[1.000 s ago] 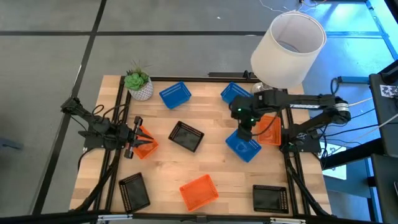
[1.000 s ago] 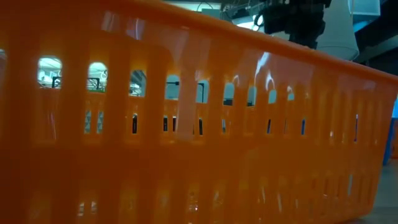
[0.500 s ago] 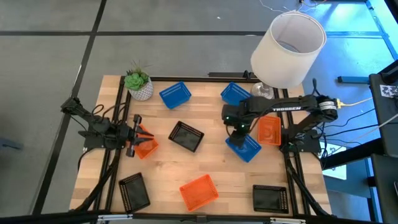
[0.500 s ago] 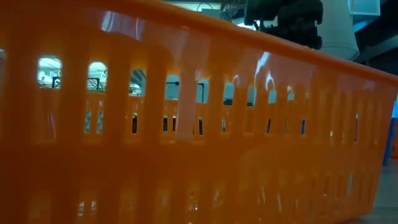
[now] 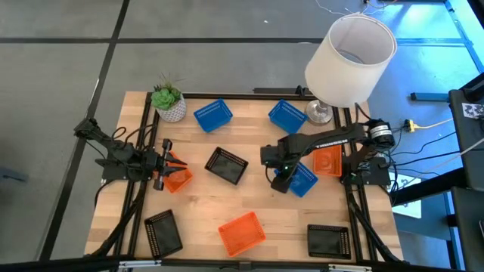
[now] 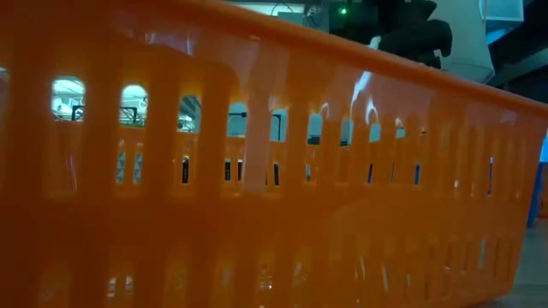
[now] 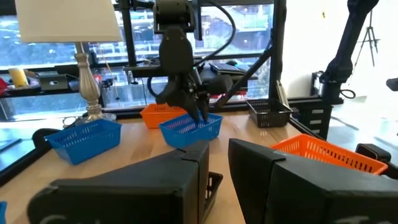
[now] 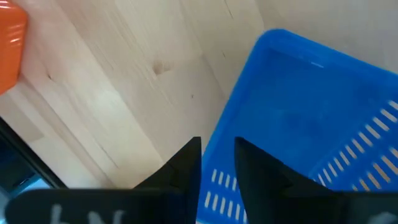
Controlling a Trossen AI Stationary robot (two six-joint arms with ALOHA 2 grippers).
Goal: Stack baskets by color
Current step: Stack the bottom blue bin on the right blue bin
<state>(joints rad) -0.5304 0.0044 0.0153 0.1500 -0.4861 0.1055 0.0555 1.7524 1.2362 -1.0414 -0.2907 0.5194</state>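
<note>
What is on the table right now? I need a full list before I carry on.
blue baskets: three; two at the back edge, one centre-right
orange baskets: three; left, front centre, right
black baskets: three; centre, front left, front right
plant pot: one, white, back-left corner
lamp: one, white shade, back right
table: one, wood
left end effector: at the left orange basket
right end effector: at the centre-right blue basket's rim

The table (image 5: 197, 200) is pale wood with a visible grain and a soft sheen. The baskets (image 5: 242, 232) are slotted plastic, smooth and glossy; the orange one close up in the low view catches bright highlights. The right claw (image 8: 217, 163) looks like matt black plastic. The lampshade (image 5: 349, 60) is plain matt white.
</note>
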